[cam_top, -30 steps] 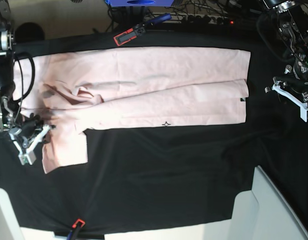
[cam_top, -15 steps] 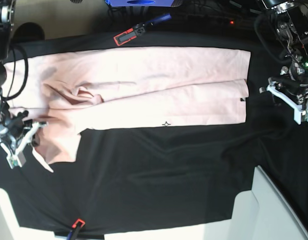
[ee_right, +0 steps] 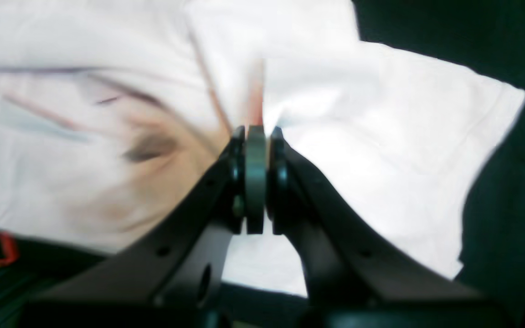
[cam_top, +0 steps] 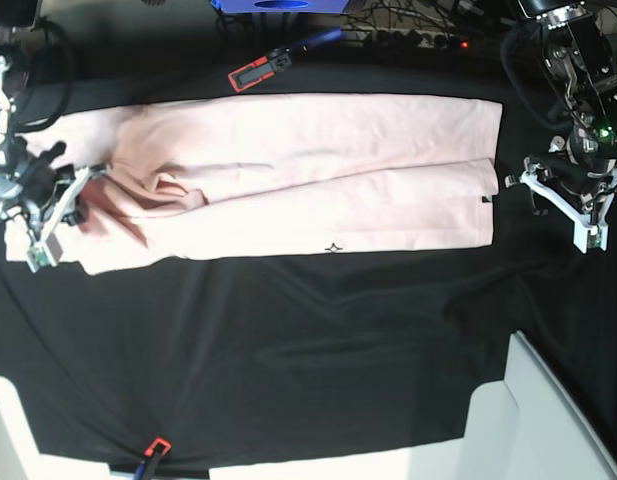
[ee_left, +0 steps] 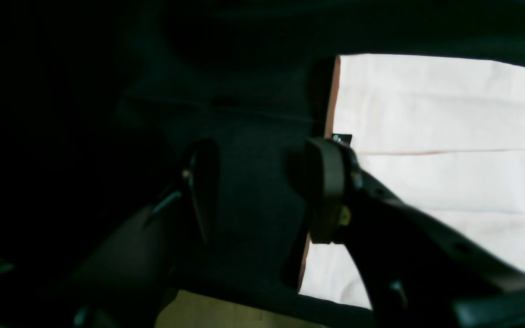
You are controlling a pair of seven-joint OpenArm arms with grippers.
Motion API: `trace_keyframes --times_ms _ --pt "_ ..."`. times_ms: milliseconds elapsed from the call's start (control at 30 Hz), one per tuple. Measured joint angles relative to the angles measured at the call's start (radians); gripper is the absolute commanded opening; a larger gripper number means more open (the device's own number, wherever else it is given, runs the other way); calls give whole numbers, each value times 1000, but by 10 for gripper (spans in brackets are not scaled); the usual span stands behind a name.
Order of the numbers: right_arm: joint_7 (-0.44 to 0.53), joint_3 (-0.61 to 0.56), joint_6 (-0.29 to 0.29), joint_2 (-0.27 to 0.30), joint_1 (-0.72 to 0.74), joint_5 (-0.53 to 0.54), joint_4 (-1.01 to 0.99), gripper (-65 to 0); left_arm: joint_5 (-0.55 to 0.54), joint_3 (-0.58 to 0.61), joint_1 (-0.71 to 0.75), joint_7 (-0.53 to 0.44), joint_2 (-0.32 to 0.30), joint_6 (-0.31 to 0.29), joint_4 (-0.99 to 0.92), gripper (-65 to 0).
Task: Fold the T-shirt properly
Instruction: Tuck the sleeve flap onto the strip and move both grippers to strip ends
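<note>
The pale pink T-shirt (cam_top: 308,170) lies folded lengthwise across the black table cloth (cam_top: 318,340), plain side up. My right gripper (cam_top: 88,178) is at the shirt's left end, shut on a pinched fold of sleeve fabric. In the right wrist view the right gripper (ee_right: 255,132) has its jaws together on a raised ridge of the T-shirt (ee_right: 381,136). My left gripper (cam_top: 523,180) hovers just off the hem at the right end. It is open in the left wrist view, the left gripper (ee_left: 267,191) holding nothing, with the T-shirt (ee_left: 449,136) beside it.
A red and black tool (cam_top: 260,68) lies at the cloth's back edge, near a blue object (cam_top: 278,5) and cables (cam_top: 418,35). A white box (cam_top: 533,420) stands at the front right. A small red-tipped tool (cam_top: 153,450) sits at the front edge.
My right gripper has carried the sleeve from the front left back onto the shirt's body. The left gripper has shifted slightly closer to the hem, still open.
</note>
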Motion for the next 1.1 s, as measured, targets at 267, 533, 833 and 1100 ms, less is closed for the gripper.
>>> trace_keyframes --times_ms 267,533,833,1100 --pt "-5 0 -2 -17 -89 -3 33 -650 -1 1 -21 -3 0 0 -5 -348" --pt "-3 0 0 -19 -133 0 32 -650 0 75 -23 -4 -10 0 -35 -351" --pt "-16 1 -2 -32 -130 3 -29 -576 1 90 -22 -3 -3 0 -35 -348" --pt "-74 2 -3 -108 -122 0 -83 -341 1 84 -22 -3 -2 0 -35 -346"
